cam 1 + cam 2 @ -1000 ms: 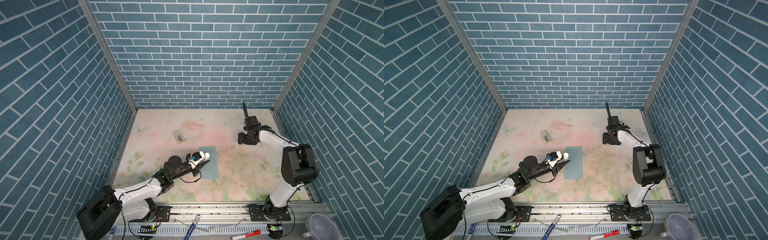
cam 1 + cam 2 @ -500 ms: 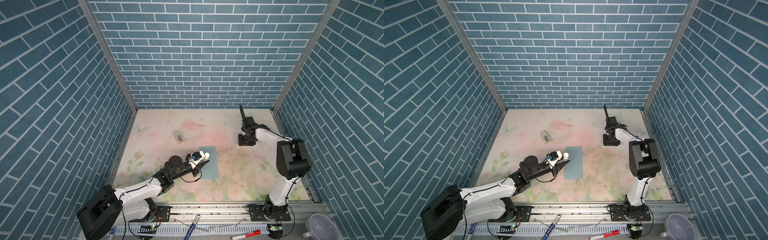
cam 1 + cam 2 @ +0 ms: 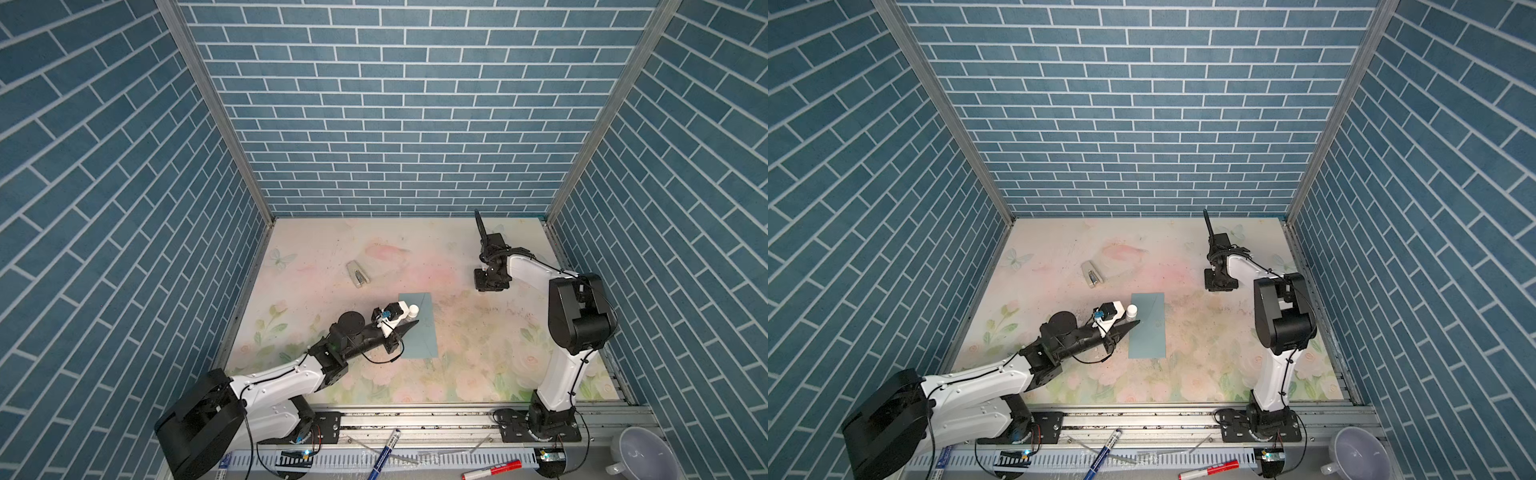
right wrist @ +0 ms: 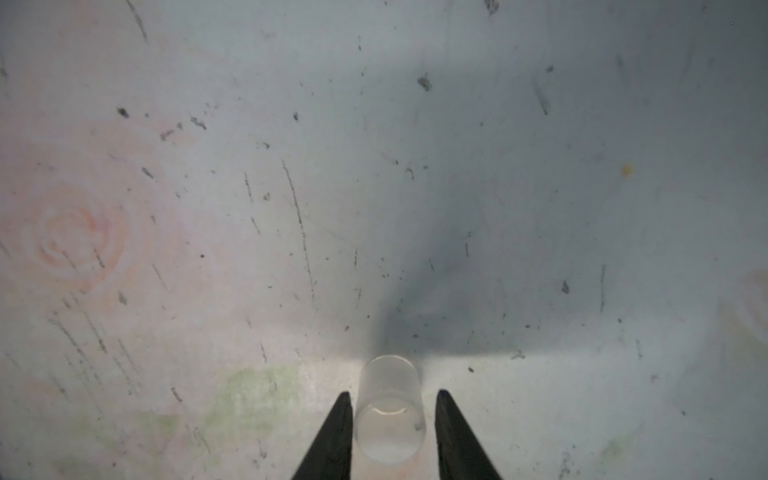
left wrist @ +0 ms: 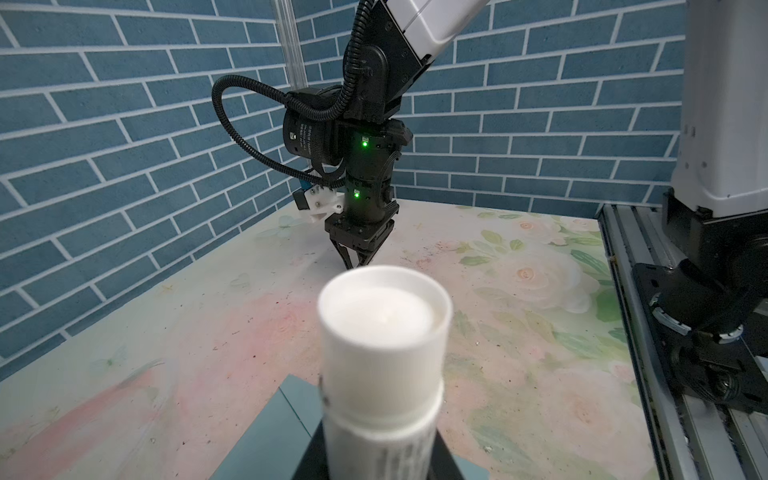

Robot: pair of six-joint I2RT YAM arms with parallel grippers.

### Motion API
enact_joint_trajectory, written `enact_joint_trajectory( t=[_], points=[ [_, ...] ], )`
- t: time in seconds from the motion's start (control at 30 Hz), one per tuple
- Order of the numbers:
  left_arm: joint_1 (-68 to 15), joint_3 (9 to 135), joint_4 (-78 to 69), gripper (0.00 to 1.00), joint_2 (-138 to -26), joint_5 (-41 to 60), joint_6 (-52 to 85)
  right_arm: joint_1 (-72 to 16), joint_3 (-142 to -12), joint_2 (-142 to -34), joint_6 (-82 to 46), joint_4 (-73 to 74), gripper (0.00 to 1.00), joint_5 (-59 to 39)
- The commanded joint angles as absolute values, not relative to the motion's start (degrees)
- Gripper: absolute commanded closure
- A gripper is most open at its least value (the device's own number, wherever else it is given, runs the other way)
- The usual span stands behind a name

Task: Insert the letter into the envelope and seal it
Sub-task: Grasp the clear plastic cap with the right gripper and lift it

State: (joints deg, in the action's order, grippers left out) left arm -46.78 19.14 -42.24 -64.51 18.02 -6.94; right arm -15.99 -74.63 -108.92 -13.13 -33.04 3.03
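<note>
**Left claw**: clenched on a white glue stick (uncapped, with the glue face exposed). The stick sits above the left long edge of the envelope, toward its far end. The stick does not touch the paper.

**Envelope:** teal, lying flat near the middle of the desk, with its long edges running front to back. Faint crease lines cross its face.

**Right claw**: pointed straight down at the desk surface in the far right quarter, well apart from the envelope. Its fingers stand on either side of a clear cap that rests on the desk. One finger is at the cap wall and a narrow gap shows at the other, so the claw is released, not grasping.

**Other items:** a grey stapler lies on the desk left of centre, beyond the envelope and apart from it.
</note>
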Motion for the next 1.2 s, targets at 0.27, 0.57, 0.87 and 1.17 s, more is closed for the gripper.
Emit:
enact_joint_trajectory(
  t=[0.27, 0.57, 0.87, 1.17],
  points=[
    [-46.93, 18.42, -43.15, 1.0, -65.28, 17.87, -6.41, -16.57, -78.22, -110.92, -12.22, -36.04, 0.69, 4.22],
    [-46.93, 18.37, -43.08, 1.0, -65.18, 17.88, -6.33, -16.7, -78.57, -111.4, -12.13, -36.74, 0.71, 4.37],
    [-46.93, 18.41, -43.15, 1.0, -65.48, 17.93, -6.24, -16.88, -78.74, -110.2, -11.98, -37.08, 0.76, 4.35],
    [-46.93, 18.59, -43.03, 1.0, -65.89, 18.77, -6.39, -18.15, -77.64, -100.45, -11.26, -39.32, 0.78, 1.92]
  ],
)
